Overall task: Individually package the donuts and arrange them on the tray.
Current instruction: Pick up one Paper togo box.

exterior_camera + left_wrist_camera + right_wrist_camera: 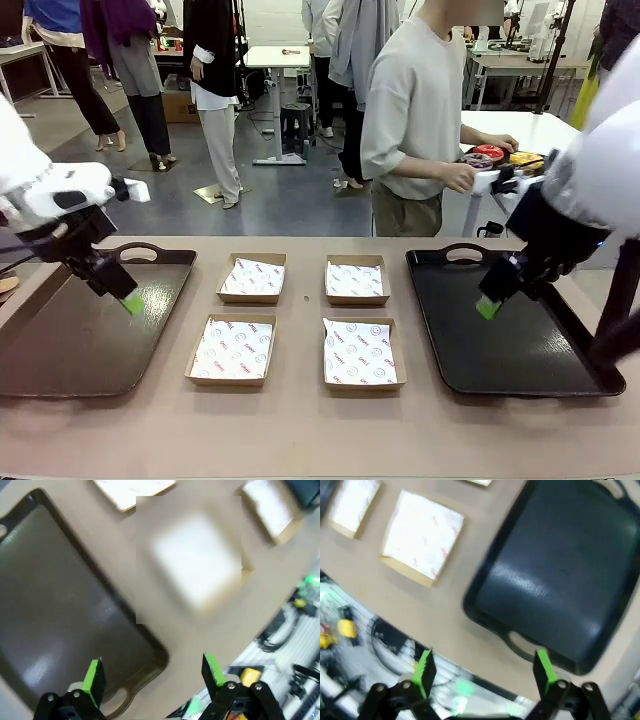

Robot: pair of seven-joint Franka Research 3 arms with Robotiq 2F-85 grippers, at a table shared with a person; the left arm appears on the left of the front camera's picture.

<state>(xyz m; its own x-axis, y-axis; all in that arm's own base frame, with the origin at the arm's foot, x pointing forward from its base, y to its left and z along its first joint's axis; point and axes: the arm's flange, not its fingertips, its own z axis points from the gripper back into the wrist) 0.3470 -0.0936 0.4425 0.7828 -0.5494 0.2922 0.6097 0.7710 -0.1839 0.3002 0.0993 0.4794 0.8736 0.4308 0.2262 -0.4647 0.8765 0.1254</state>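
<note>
fingers (131, 301) wide over trays (70, 350), donuts (489, 154) well beyond

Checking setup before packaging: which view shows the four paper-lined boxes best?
The front view: all four boxes lie whole and sharp in two rows. The left wrist view catches blurred parts of two along its top and a third, more blurred, below them; the right wrist view shows one whole, another cut off, both blurred.

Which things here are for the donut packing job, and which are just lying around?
For the job: donuts, four paper-lined boxes, left tray, right tray.
Just lying about: white table and black stool in the background.
</note>
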